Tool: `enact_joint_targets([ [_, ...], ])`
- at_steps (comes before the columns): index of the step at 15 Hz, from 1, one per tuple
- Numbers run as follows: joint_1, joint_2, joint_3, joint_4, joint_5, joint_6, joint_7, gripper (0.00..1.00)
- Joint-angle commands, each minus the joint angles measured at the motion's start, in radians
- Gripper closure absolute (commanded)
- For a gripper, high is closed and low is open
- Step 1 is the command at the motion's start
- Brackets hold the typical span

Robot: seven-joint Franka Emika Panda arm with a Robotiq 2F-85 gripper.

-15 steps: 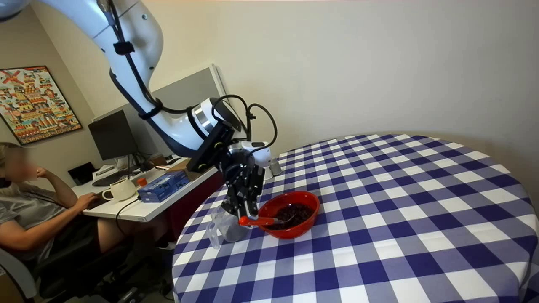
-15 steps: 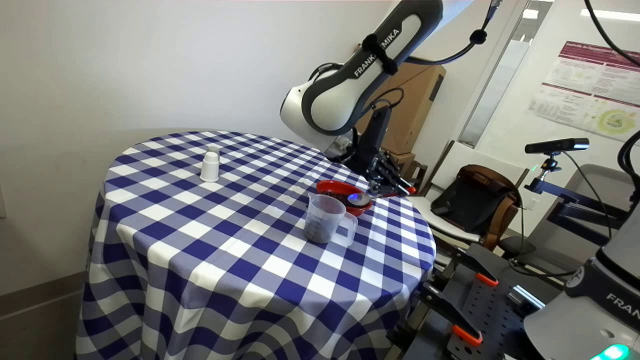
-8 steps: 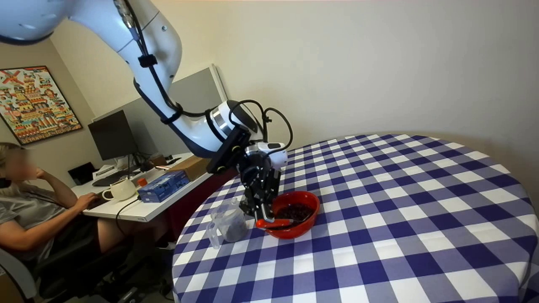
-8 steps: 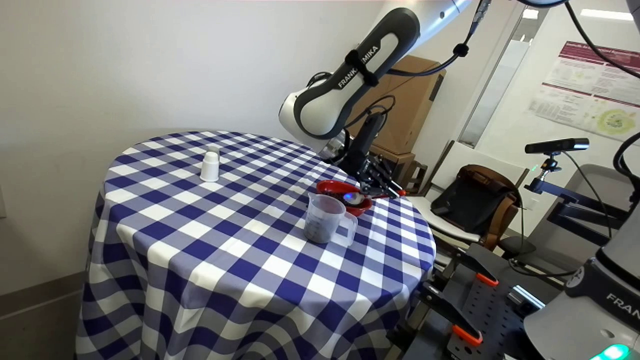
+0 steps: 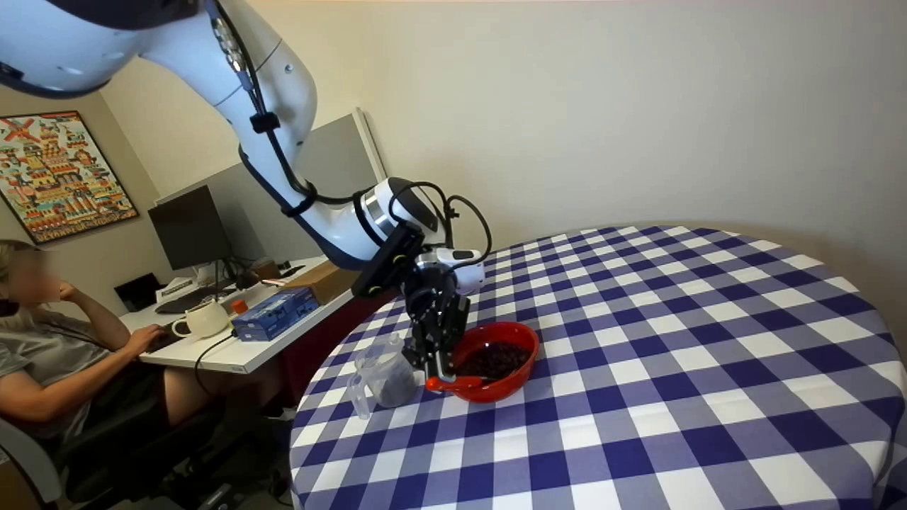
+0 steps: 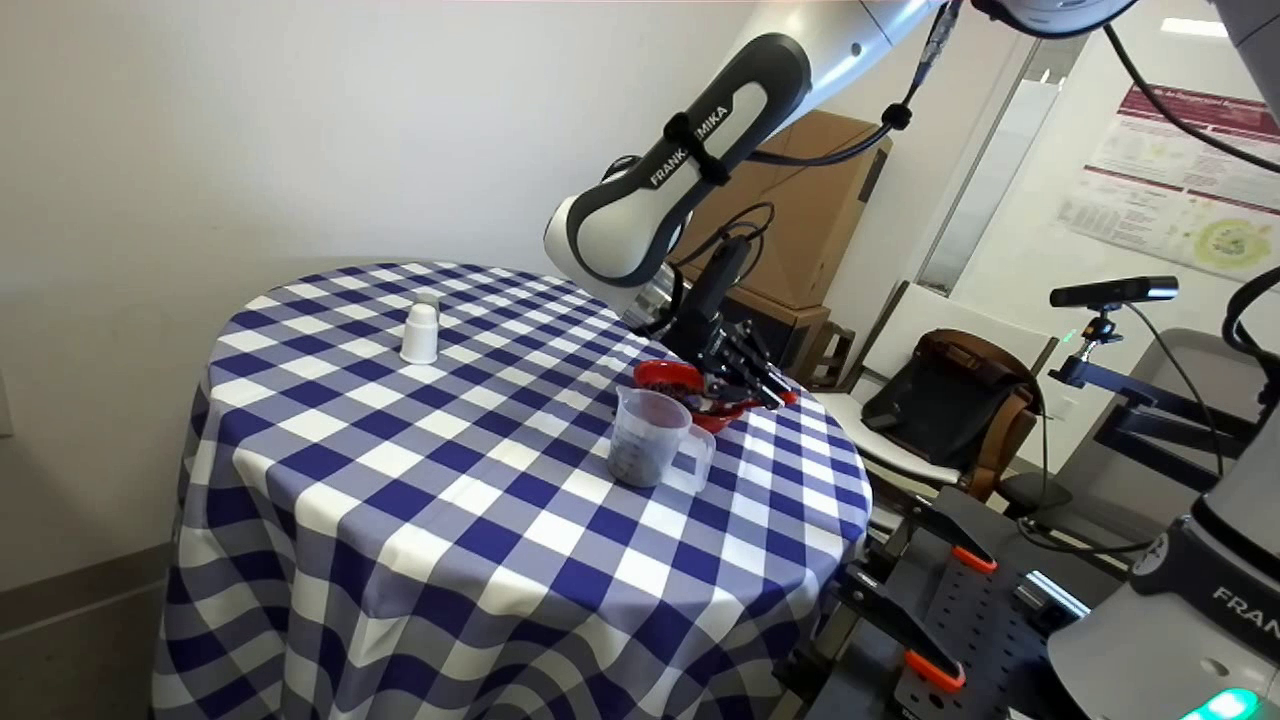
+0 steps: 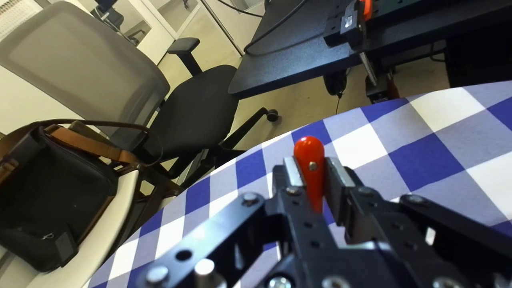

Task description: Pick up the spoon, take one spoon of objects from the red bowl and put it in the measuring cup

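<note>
Spoon (image 5: 453,383): in an exterior view runs approx. level, red handle crossing rim of red bowl (image 5: 506,390), butt end outside, head end in w/ the dark pcs (image 5: 499,359). Head v. hard to make out; can't tell if loaded, nor if handle touches rim. Gripper (image 7: 314,172) clamped on handle nr butt end; wrist view has the rounded tip poking out past the fingertips. One arm only, so no question which is nearer. Key relation, in an exterior view: measuring cup (image 6: 640,447) upright on checked cloth (image 6: 480,500), just beside bowl; handle points pic-right, away from bowl, & cup sits camera-side of head end, looks off to flank of long axis, not ahead of it. My read: mid-scoop. Next prob. = level head, lift clear of rim, swing sideways to cup. Risk: roll about handle dumps pcs short of cup.
</note>
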Motion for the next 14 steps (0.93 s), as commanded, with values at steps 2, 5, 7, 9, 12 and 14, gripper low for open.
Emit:
enact_joint_targets([
  [2,-0.003,0.017,-0.002,0.047,0.093,-0.029,-0.014,0.95],
  [5,-0.029,0.008,0.001,0.065,0.185,-0.016,-0.016,0.95],
  [7,-0.046,0.006,-0.002,0.083,0.245,-0.01,-0.018,0.95],
  [9,-0.066,0.003,-0.006,0.097,0.3,0.001,-0.02,0.95],
  [12,-0.108,0.001,-0.014,0.119,0.389,0.01,-0.029,0.95],
  [14,-0.134,0.001,-0.021,0.127,0.439,0.019,-0.034,0.95],
])
